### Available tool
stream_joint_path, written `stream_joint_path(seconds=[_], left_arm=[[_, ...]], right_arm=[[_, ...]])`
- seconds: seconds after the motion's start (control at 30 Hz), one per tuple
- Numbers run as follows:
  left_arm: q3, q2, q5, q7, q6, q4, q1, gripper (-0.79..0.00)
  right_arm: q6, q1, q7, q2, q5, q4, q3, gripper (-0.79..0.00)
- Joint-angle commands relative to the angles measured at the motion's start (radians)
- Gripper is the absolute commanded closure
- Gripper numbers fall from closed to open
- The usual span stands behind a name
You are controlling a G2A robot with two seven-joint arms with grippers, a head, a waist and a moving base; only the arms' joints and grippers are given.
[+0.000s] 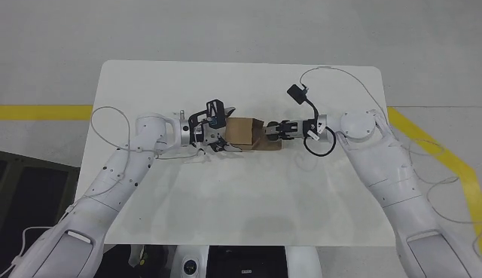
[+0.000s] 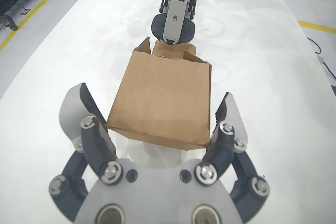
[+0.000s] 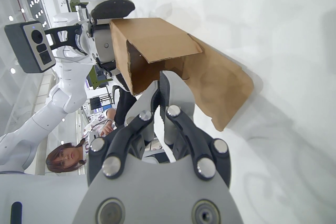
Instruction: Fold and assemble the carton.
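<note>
My left gripper (image 2: 156,93) is spread wide, straddling the near end of the carton (image 2: 168,78). Its pads (image 2: 90,104) sit right at the corners and hold it between them. The carton is held in the air above mid-table (image 2: 262,78), loose flaps (image 2: 173,51) at the far end. There the right gripper (image 2: 171,39) is pinched nearly closed, holding nothing I can see, with its tip against a flap. My worry is that a push on that flap slides or skews the held carton instead of folding it. Squeezing with the left could crush the thin walls, and an off-centre push could crease the flap.
</note>
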Motion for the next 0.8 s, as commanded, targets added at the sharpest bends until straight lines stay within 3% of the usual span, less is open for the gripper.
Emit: stream_joint_path(seconds=[0.0,0.33,0.77], left_arm=[[-0.001,0.000,0.001,-0.002,0.001,-0.001,0.001,-0.785],[-0.001,0.001,0.010,-0.001,-0.002,-0.007,0.006,-0.785],[-0.003,0.001,0.012,0.001,-0.002,-0.008,0.008,-0.785]], right_arm=[[-0.002,0.015,-0.008,-0.001,-0.014,0.012,-0.004,0.000],[-0.068,0.110,-0.007,-0.024,-0.024,0.141,-0.067,0.000],[-0.157,0.194,0.083,-0.068,0.043,0.256,-0.161,0.000]])
